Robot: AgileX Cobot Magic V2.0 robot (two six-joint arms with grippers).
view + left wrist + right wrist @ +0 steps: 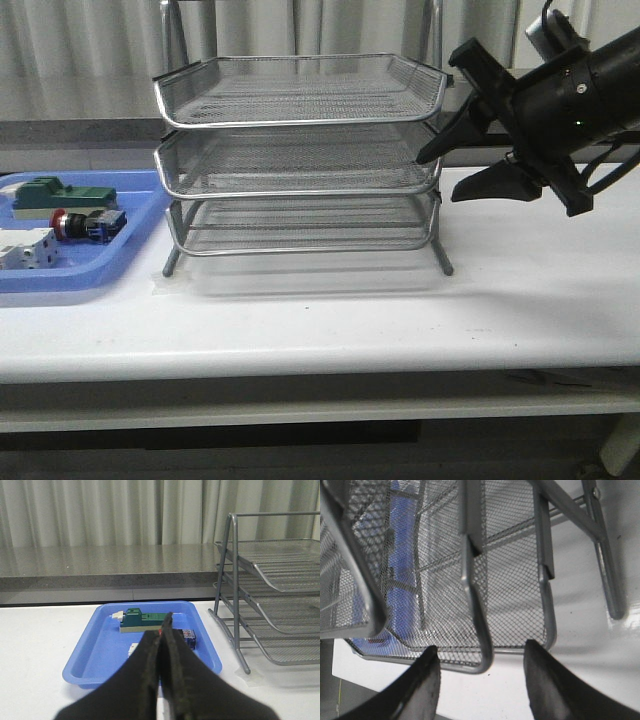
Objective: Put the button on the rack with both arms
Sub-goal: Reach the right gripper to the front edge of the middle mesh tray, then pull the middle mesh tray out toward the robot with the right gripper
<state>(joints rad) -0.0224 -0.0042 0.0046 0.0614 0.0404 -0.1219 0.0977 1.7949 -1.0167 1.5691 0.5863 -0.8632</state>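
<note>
Red button (75, 225) in blue tray (130, 245), apart from fingers.

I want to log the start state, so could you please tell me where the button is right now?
In the front view the button lies in the blue tray at the table's left, just in front of the green block and left of the rack.

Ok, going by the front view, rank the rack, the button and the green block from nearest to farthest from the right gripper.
1. Rack: table centre, right gripper open beside its right edge.
2. Button: in the blue tray, far left.
3. Green block: same tray, behind the button, slightly farther left.
</note>
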